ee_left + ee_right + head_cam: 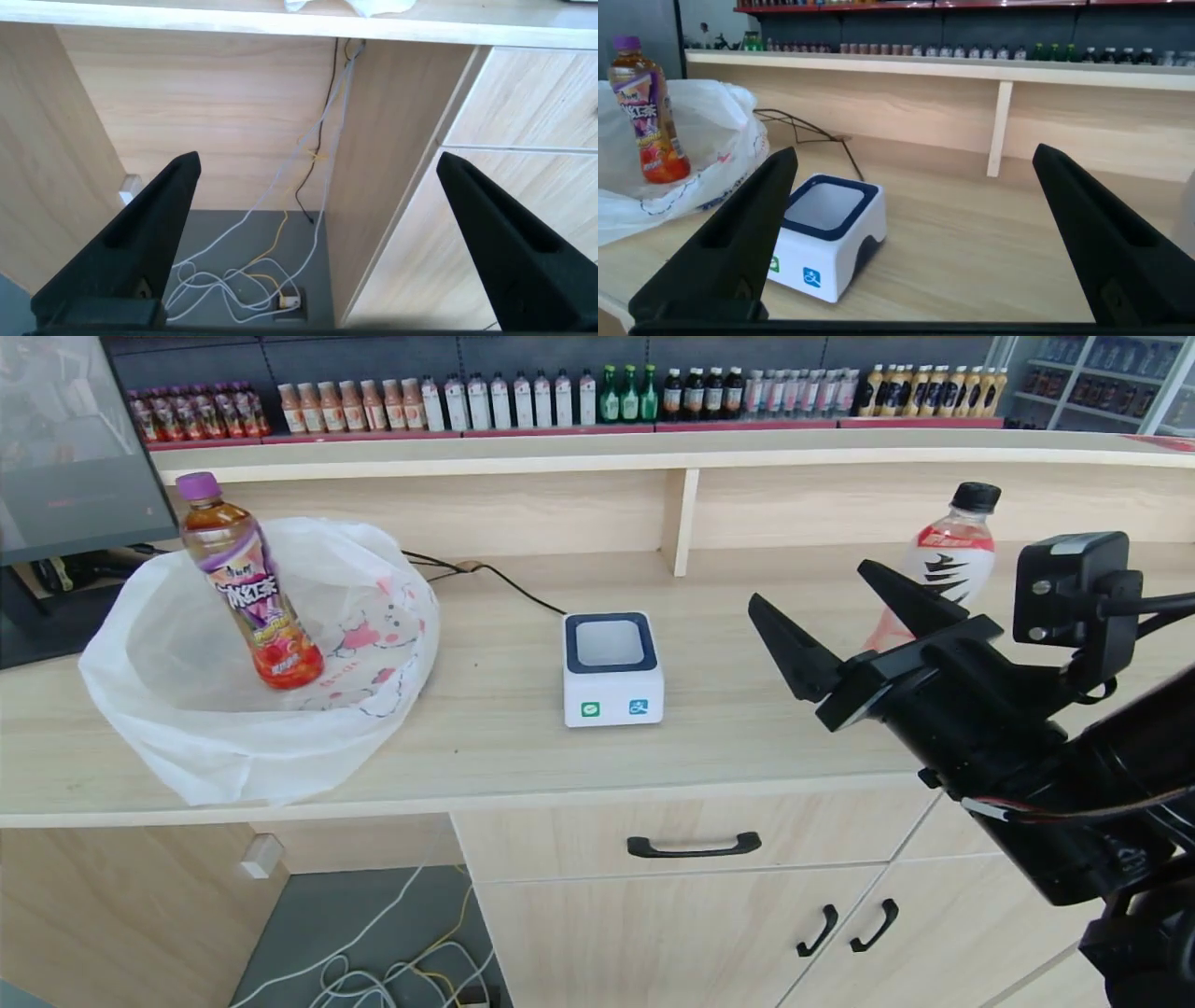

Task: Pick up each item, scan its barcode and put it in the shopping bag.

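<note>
A purple-capped amber tea bottle (252, 588) is being cradled in the white plastic shopping bag (168, 737). A black-capped clear bottle (952, 555) is being partly hidden by the right gripper (812, 588), spread empty. The left gripper (318, 163) is being held spread below the wooden counter (504, 737).

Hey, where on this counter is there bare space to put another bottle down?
The wooden counter is bare between the white plastic shopping bag and the white square scanner, and between the scanner and the clear black-capped bottle, near the open right pincer. The left end is crowded: the bag, with the purple-capped tea bottle in it, covers it.
</note>
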Controlling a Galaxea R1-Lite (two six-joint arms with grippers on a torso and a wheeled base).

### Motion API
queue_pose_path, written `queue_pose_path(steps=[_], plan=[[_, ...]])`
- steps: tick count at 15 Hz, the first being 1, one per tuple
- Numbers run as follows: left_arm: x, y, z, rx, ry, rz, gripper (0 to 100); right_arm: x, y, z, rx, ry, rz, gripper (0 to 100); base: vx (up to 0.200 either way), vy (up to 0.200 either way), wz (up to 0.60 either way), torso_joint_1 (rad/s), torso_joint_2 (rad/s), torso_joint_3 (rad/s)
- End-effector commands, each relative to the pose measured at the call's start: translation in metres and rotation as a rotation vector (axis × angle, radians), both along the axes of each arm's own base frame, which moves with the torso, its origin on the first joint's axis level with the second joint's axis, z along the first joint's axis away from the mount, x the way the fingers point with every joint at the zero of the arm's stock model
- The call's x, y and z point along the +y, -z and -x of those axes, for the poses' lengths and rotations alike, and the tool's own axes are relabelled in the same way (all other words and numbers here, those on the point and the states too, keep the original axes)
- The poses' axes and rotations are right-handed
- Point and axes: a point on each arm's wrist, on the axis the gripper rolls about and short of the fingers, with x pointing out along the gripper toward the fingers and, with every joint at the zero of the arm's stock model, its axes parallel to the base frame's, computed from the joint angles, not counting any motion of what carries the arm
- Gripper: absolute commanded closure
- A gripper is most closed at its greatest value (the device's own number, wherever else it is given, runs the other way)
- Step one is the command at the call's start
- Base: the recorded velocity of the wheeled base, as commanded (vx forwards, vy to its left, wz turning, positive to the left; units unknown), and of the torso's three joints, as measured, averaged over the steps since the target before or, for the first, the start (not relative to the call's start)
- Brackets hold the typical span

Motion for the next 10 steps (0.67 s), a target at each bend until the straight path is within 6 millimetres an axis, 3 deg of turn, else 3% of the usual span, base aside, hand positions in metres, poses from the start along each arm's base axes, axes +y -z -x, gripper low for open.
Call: queue_pose_path(steps=[1, 6, 10], plan=[[0.0, 0.0, 0.0, 0.0, 0.0, 0.0, 0, -0.0008, -0.0016, 0.0011, -0.006, 0.0, -0.004, 0, 0.0, -0.2, 0.0, -0.002, 0.0, -0.002], [0.0, 0.0, 0.0, 0.0, 0.0, -0.001, 0, -0.0024, -0.0015, 0.0034, -0.004, 0.0, -0.003, 0, 0.0, -0.2, 0.0, 0.002, 0.0, 0.002], [0.0, 0.0, 0.0, 0.0, 0.0, -0.001, 0, -0.0033, -0.0008, 0.0026, -0.002, 0.005, -0.001, 0, 0.0, 0.0, 0.0, 0.0, 0.0, 0.0]])
